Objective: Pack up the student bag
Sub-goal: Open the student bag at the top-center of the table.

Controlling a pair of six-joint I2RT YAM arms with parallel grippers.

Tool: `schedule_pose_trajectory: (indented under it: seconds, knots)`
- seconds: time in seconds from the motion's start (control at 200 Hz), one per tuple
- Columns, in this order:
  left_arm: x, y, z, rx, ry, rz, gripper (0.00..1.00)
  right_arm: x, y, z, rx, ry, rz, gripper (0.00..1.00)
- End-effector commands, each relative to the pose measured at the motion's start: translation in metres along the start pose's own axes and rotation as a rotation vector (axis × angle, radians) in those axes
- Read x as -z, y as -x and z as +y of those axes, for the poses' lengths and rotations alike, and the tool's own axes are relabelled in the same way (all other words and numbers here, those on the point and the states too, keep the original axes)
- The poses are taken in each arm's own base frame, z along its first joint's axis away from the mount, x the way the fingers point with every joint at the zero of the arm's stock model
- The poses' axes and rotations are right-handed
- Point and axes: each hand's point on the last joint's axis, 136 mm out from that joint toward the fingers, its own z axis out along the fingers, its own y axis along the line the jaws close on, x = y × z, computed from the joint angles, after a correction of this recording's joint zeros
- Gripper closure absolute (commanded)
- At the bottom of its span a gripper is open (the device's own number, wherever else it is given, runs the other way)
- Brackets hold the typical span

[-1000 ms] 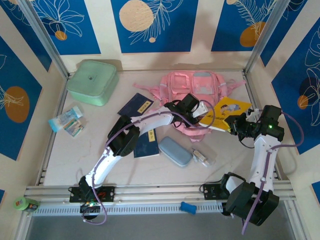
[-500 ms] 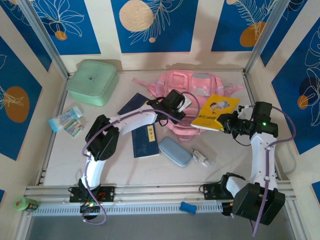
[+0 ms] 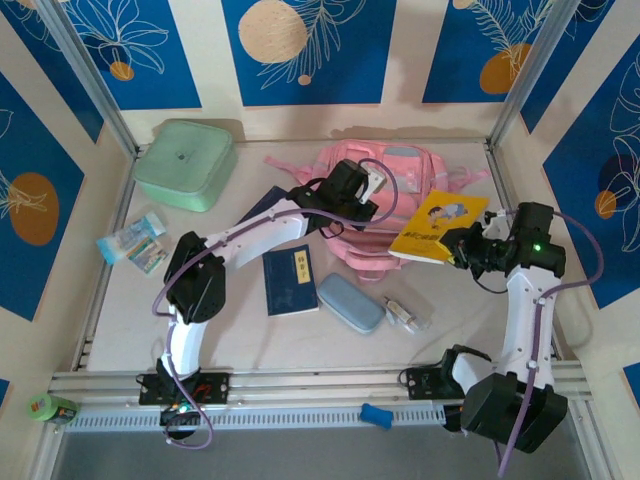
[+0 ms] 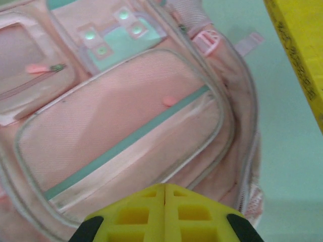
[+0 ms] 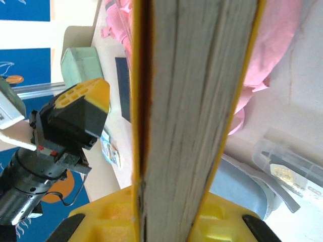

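The left fingers [image 4: 133,218], yellow moulded pads pressed together with nothing between them, hover over the student bag [image 4: 126,126]. The bag is soft pink woven fabric, with a rounded front pocket edged in grey piping and crossed by a pale green strip, and a small studded patch above it. It lies at the far middle of the surface [image 3: 300,340]. The right fingers [image 5: 103,224] clamp a thick yellow-covered book [image 5: 192,101], its pale page block showing, just right of the bag.
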Motion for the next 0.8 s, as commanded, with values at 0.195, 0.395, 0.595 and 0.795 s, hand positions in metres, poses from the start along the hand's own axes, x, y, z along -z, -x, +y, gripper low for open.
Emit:
schedule_pose_trajectory:
  seconds: [0.195,0.395,0.595,0.795]
  knots:
    - [-0.015,-0.048,-0.03,-0.224,-0.229,0.126,0.7,0.013,0.003,-0.009,-0.018,-0.011,-0.06,1.0]
    - [-0.051,-0.049,-0.005,-0.291,-0.117,0.153,0.56,0.009,0.005,-0.013,-0.036,0.001,-0.059,1.0]
    - [-0.086,-0.062,0.004,-0.395,-0.098,0.209,0.42,0.009,0.006,-0.012,-0.04,0.008,-0.065,1.0]
    - [-0.118,-0.061,0.046,-0.391,0.118,0.268,0.44,0.008,0.007,-0.012,-0.041,0.015,-0.063,1.0]
